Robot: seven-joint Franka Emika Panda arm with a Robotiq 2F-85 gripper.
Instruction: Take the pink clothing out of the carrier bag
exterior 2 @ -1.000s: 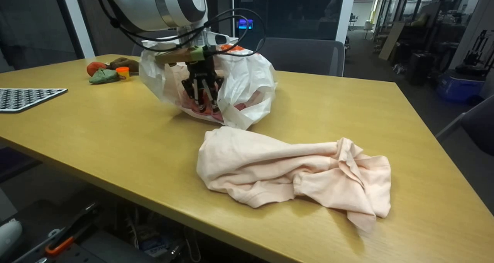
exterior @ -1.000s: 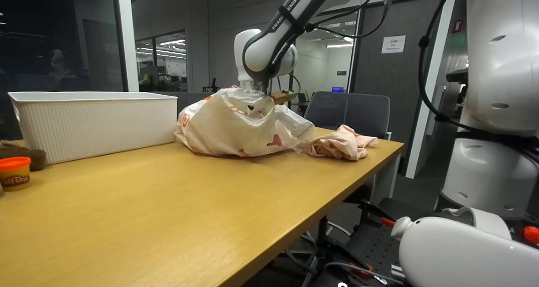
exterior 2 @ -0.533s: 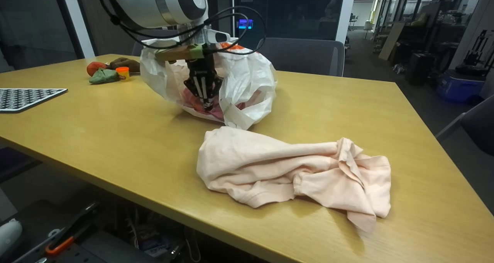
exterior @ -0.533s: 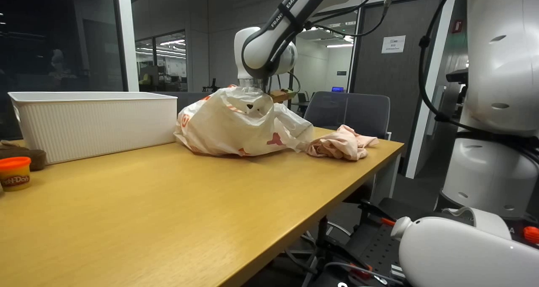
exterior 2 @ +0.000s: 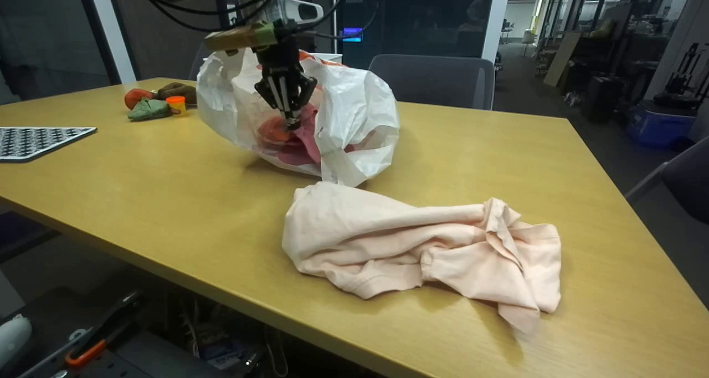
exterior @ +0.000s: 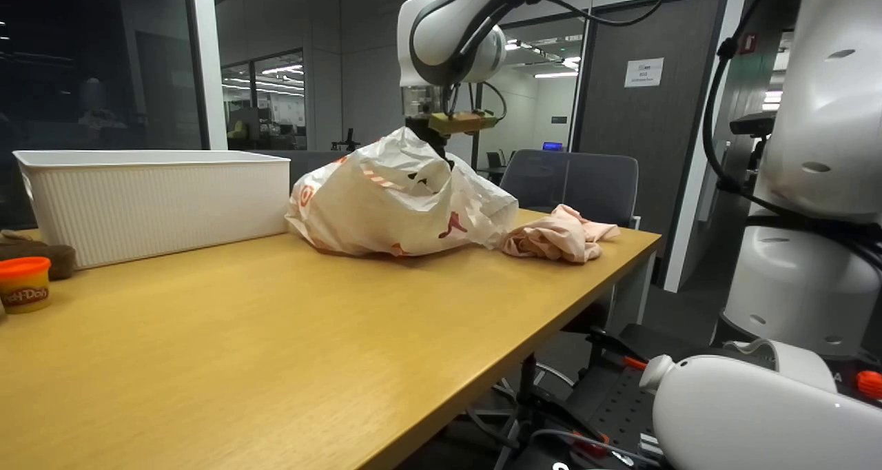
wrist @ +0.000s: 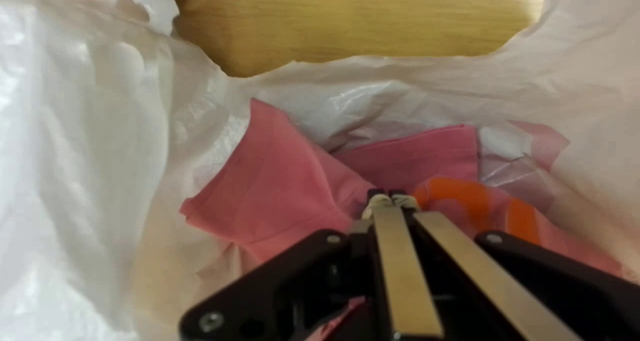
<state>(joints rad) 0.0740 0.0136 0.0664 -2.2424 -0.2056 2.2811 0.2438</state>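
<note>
Since the bag (exterior: 386, 215) stands in front, the tip of the claw (wrist: 386, 195) is hidden in an exterior view; the wrist view shows it pressed together, pinching the pink cloth (wrist: 280, 181) inside the bag and covering part of it. I can read "Doh" on the tub (exterior: 25, 287) and a cut-off "FRAN" on the arm (exterior: 444, 46). A patterned board (exterior 2: 44, 143), cut off, shows only in an exterior view.
</note>
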